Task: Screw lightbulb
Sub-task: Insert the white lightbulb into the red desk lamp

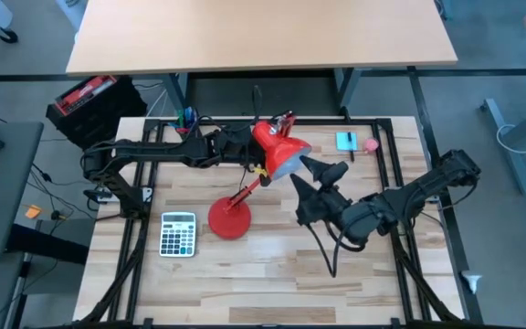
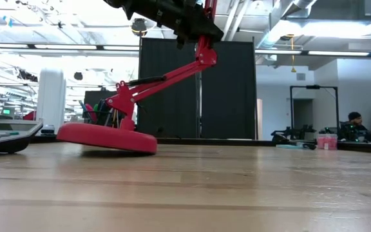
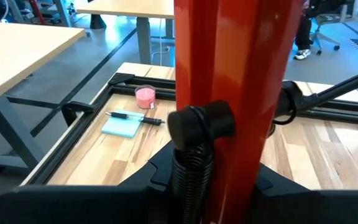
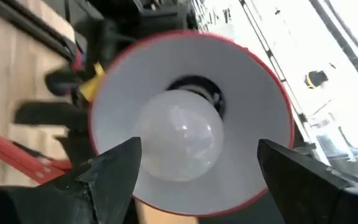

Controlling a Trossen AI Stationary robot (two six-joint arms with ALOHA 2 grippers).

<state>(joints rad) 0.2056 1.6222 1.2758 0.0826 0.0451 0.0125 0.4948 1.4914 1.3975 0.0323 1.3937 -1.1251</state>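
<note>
Lightbulb (image 4: 180,142) seated in red lamp shade (image 4: 253,93), frame centre. Right gripper (image 4: 197,174) released, fingers spread either side of bulb, not touching. Left gripper (image 1: 245,146) at lamp's arm (image 3: 235,74), upper centre; grip cannot tell.

The worktop (image 1: 272,274) is pale planked wood with a smooth, faintly sheened finish; the lamp (image 1: 277,151) wears glossy red paint over what looks like metal, its shade's inside a matt white (image 4: 253,112); the lightbulb (image 4: 179,143) is frosted, smooth, softly shining; a coiled black spring (image 3: 190,180) on the lamp arm looks like metal; the right tool (image 4: 197,171) has matt dark plastic-looking fingers; the calculator (image 1: 178,233) looks like grey plastic; the sticky-note pad (image 3: 122,127) is matt blue paper.
</note>
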